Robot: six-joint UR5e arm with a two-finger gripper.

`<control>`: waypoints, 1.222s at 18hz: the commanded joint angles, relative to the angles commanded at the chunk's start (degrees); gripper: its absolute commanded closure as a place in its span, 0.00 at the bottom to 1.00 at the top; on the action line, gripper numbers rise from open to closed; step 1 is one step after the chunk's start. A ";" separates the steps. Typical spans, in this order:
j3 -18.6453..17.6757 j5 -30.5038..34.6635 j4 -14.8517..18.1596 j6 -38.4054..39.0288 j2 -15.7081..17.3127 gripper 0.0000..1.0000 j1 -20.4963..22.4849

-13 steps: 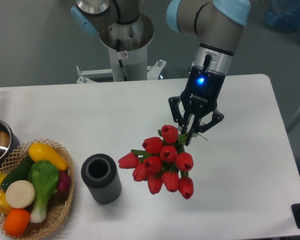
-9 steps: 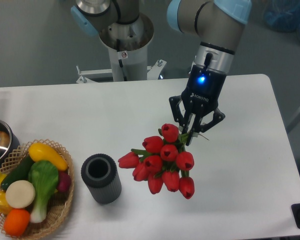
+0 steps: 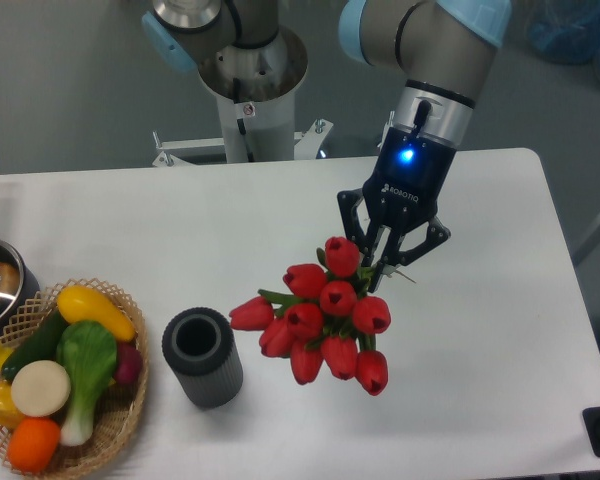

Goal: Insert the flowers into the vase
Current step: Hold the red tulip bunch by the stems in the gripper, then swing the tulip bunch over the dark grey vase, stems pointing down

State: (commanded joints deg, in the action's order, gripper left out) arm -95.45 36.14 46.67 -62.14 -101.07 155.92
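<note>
So here's where I'm at: my pincer [image 3: 384, 268] sits just right of the frame's centre, fingers pinched in close on the green stem end of the flowers [image 3: 323, 320], so I've got the bunch by its stalks and nothing else. I grab it there on purpose, since the red buds are the bulky part and I'd guess they'd squash or slip if I clamped them. The bunch hangs down and to the left from my grip, toward the lower middle of the frame, and as far as I can judge it's off the table [image 3: 500, 300], though from this high angle I can't be totally sure the lowest buds aren't brushing it. Its long axis runs diagonally, from the stems at upper right to the heads at lower left, so right now the blooms point roughly toward the vase [image 3: 202, 356]. That's kind of the wrong way round, I think: the stems need to go into the mouth, so I'd have to swing the bunch upright first. The vase stands upright in the lower left part of the frame, mouth open to the top, apart from the nearest bud. Left of it is the wicker basket [image 3: 120, 420] of toy veg, which I'm ignoring.
</note>
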 joint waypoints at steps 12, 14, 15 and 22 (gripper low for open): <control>-1.22 -20.30 -0.18 -0.18 -2.46 0.89 -5.88; -1.23 -22.77 -0.26 -0.87 -3.43 0.90 -6.33; -1.23 -25.22 -0.26 -2.45 -4.04 0.90 -6.42; -5.17 -35.76 -0.26 -12.20 -4.49 0.91 -6.94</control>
State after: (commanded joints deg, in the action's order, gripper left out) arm -100.63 0.38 46.41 -74.34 -105.55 148.98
